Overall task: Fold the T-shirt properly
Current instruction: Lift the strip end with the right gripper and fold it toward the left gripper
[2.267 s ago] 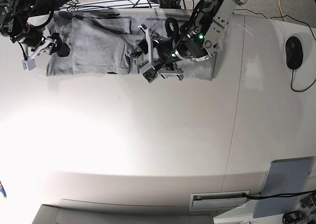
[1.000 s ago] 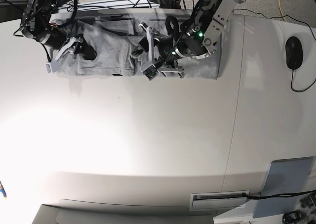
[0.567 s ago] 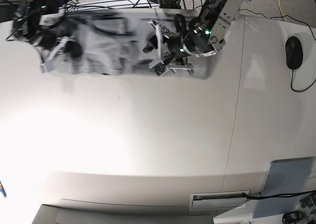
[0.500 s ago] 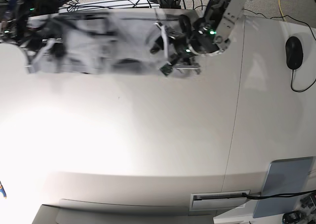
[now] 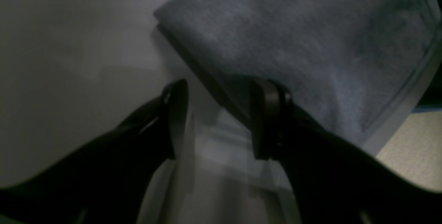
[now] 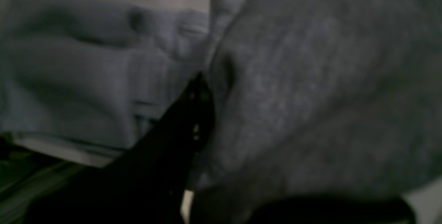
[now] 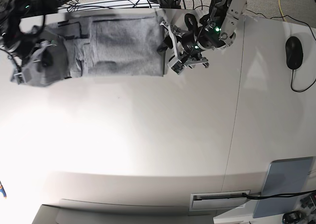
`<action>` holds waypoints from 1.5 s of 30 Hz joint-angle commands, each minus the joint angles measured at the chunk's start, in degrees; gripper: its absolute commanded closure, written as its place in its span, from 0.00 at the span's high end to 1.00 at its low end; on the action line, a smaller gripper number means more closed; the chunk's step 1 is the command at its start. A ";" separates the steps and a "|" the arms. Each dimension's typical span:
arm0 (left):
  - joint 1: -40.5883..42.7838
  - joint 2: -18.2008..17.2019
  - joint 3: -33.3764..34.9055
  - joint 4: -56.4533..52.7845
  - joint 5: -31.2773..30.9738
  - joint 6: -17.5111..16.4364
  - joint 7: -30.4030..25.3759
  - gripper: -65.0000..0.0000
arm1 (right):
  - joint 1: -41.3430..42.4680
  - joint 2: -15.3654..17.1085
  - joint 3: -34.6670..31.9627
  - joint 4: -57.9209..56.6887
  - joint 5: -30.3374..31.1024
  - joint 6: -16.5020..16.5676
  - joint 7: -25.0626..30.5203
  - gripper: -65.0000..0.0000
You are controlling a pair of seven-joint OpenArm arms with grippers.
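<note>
R arm's busy: its fingers (image 7: 45,61) are closed on the grey T-shirt (image 7: 129,46) at the far-left end of the cloth in the base view, and the right wrist cam is nearly filled by a big bunched flap of it. That arm's a bit blurred in base, so prob. mid-move. L fingers (image 5: 219,120) stand open w/ nothing between them; left wrist cam has the shirt's edge running slantwise just past them, bare desk (image 5: 86,113) on the other side.

Where's the shirt? Lying along the back of the desk, long axis running side to side btwn the two arms, flat panel nearest the L arm, rumpled part and folds over by the R arm. The relation that matters: L fingers sit just off the flat panel's short end, so the cloth lies toward the R arm from them, close by. R hand has the opposite end. So L is nearer the neat end, R nearer the messy one, and the two are well apart along that long axis.

Looks like a part-folded shirt, w/ the R side being tugged or laid over; my guess, maybe midway thru the job. Next move prob. wants R to bring its flap in along the long axis, toward L, then let go low. Risk: w/ L gripping nothing, a pull from R could drag the whole lot sideways and ruck up the flat panel. Might need L to pin that near edge first.
</note>
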 commanded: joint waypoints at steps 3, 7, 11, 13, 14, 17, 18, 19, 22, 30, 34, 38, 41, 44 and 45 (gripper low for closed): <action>-0.52 0.22 -0.07 0.87 -0.63 -1.09 -1.40 0.46 | -1.33 -4.42 -3.65 7.08 -0.63 -0.59 2.51 0.00; -0.52 0.17 -0.07 0.87 -0.61 -1.05 -1.38 0.46 | -1.86 -10.12 -13.40 10.97 -7.72 -4.46 6.54 0.00; -0.55 0.17 -0.07 0.87 -0.59 -1.07 -1.38 0.46 | -1.42 -13.94 -25.40 11.10 -16.76 -9.22 9.97 0.00; -0.55 0.17 -0.07 0.87 -0.59 -1.07 -1.42 0.46 | -1.44 -15.13 -31.54 11.08 -21.42 -11.80 11.52 0.00; -0.55 0.17 -0.07 0.87 -0.59 -1.07 -1.42 0.46 | -1.44 -15.39 -34.51 11.08 -23.54 -12.90 12.20 0.00; -0.55 0.15 -0.07 0.87 -0.59 -1.07 -1.44 0.46 | -1.44 -15.65 -42.12 11.08 -31.04 -16.85 13.79 0.00; -0.55 0.15 -0.07 0.87 -0.59 -1.07 -1.42 0.46 | -1.44 -15.65 -44.19 11.08 -33.29 -18.03 14.21 0.00; -0.55 0.15 -0.07 0.87 -0.59 -1.09 -1.42 0.46 | -1.44 -15.65 -46.12 11.08 -35.36 -18.78 14.53 0.00; -0.55 0.15 -0.07 0.87 -0.59 -1.09 -1.42 0.46 | -1.44 -15.63 -50.18 11.08 -40.13 -18.71 15.23 0.00; -0.55 0.13 -0.11 0.87 -0.57 -1.07 -1.20 0.46 | -1.49 -15.65 -52.76 11.10 -40.98 -7.28 17.05 0.27; -0.59 0.11 -0.11 0.87 -0.57 -1.09 -1.20 0.46 | -1.46 -15.65 -52.76 11.15 -37.05 -7.30 18.62 0.38; -0.76 -0.17 -0.68 0.98 -0.57 -1.09 -1.20 0.46 | -1.44 -15.67 -52.76 11.17 -27.28 -5.16 23.63 0.38; -0.72 -0.15 -3.45 1.44 -0.61 -1.31 -1.18 0.46 | -1.44 -16.65 -52.74 11.17 -25.14 -3.85 27.39 0.38; -0.72 -0.15 -7.43 2.34 -1.99 -1.62 -0.52 0.46 | -1.18 -16.90 -52.63 11.21 -25.27 -3.89 28.79 0.38; -0.72 -0.15 -8.90 2.64 -3.28 -2.93 -0.07 0.46 | -0.81 -16.87 -52.63 11.21 -25.59 -3.93 28.55 0.38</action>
